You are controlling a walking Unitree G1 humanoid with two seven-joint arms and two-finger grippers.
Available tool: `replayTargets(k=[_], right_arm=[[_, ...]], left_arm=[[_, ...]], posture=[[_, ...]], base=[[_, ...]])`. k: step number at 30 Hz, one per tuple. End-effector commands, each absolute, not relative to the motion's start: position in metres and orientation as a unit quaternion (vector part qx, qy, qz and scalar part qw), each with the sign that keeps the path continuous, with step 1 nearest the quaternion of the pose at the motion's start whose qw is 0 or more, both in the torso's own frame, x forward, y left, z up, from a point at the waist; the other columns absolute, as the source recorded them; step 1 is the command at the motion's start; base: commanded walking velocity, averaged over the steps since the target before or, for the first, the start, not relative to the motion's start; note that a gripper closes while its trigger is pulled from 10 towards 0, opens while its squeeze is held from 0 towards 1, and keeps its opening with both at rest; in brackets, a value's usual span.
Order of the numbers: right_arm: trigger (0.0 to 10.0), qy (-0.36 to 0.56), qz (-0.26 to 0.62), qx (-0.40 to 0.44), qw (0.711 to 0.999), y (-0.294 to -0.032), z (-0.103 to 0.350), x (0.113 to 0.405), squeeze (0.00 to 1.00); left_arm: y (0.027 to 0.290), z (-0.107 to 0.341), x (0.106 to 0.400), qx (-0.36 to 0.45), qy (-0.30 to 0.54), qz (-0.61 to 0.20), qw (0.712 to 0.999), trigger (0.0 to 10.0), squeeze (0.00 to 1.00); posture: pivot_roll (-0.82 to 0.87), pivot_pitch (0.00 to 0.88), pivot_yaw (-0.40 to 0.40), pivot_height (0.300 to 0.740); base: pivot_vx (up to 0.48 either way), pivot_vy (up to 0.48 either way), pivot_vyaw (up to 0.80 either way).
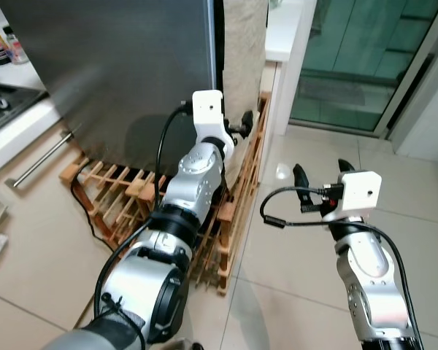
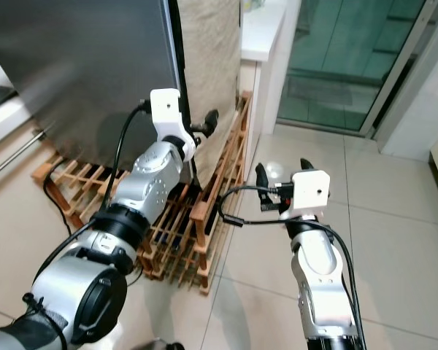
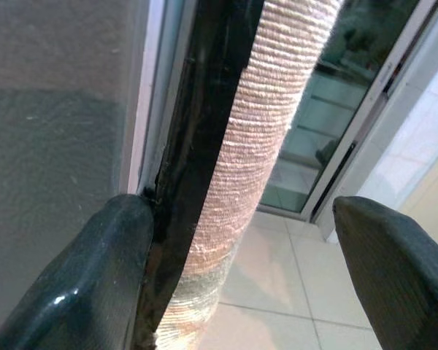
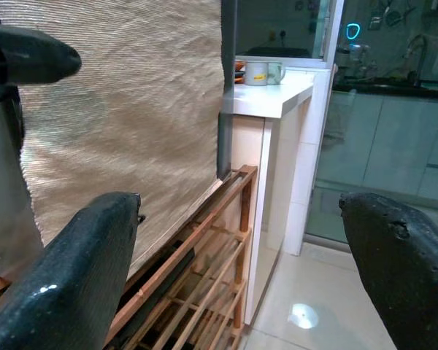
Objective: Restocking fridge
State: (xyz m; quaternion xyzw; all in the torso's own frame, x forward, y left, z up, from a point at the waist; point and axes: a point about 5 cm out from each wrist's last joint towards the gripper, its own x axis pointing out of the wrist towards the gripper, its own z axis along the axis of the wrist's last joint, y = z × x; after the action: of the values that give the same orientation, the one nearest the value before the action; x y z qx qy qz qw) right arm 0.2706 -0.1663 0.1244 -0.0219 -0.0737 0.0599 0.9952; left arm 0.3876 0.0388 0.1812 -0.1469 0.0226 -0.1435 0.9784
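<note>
We saw the left gripper spread wide at the right edge of the grey fridge door, one finger touching the dark door seal, holding nothing. The right gripper hung open and empty over the tiled floor, right of the wooden rack at the fridge's foot.

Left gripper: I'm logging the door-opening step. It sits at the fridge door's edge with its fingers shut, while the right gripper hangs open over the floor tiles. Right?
Not quite: the left gripper is open, per the left wrist view, one finger at the fridge door edge. The right gripper is open over the floor.
</note>
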Motion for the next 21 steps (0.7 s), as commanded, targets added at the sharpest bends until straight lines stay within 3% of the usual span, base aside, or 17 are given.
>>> replayTargets(k=[1,6,11,12,16,17,21], right_arm=[[10.0,-0.084,0.063,-0.018,0.994,-0.164,0.131,0.271,0.00],[10.0,-0.084,0.062,-0.017,0.994,-0.163,0.131,0.271,0.00],[10.0,-0.083,0.064,-0.016,0.994,-0.162,0.131,0.272,0.00],[10.0,-0.083,0.065,-0.016,0.994,-0.161,0.131,0.273,0.00],[10.0,-0.084,0.065,-0.016,0.994,-0.160,0.131,0.273,0.00],[10.0,-0.084,0.064,-0.015,0.994,-0.160,0.131,0.273,0.00],[10.0,-0.084,0.062,-0.014,0.994,-0.159,0.131,0.273,0.00]], left_arm=[[0.015,0.202,0.389,-0.176,0.002,-0.168,0.970,10.0,0.00],[-0.007,0.204,0.382,-0.184,0.000,-0.226,0.957,10.0,0.00],[-0.040,0.208,0.366,-0.200,-0.003,-0.332,0.922,10.0,0.00],[-0.056,0.213,0.357,-0.209,-0.008,-0.376,0.903,10.0,0.00],[-0.075,0.221,0.344,-0.223,-0.019,-0.436,0.872,10.0,0.00],[-0.088,0.228,0.332,-0.236,-0.031,-0.482,0.843,10.0,0.00],[-0.105,0.234,0.310,-0.253,-0.043,-0.556,0.791,10.0,0.00]], posture=[[-0.13,0.000,0.077,0.740],[-0.14,0.000,0.079,0.740],[-0.14,0.000,0.081,0.740],[-0.15,0.000,0.085,0.740],[-0.15,0.000,0.091,0.740],[-0.16,0.000,0.093,0.740],[-0.16,0.000,0.097,0.740]], base=[[0.000,0.000,0.00],[0.000,0.000,0.00],[0.000,0.000,0.00],[0.000,0.000,0.00],[0.000,0.000,0.00],[0.000,0.000,0.00],[0.000,0.000,0.00]])
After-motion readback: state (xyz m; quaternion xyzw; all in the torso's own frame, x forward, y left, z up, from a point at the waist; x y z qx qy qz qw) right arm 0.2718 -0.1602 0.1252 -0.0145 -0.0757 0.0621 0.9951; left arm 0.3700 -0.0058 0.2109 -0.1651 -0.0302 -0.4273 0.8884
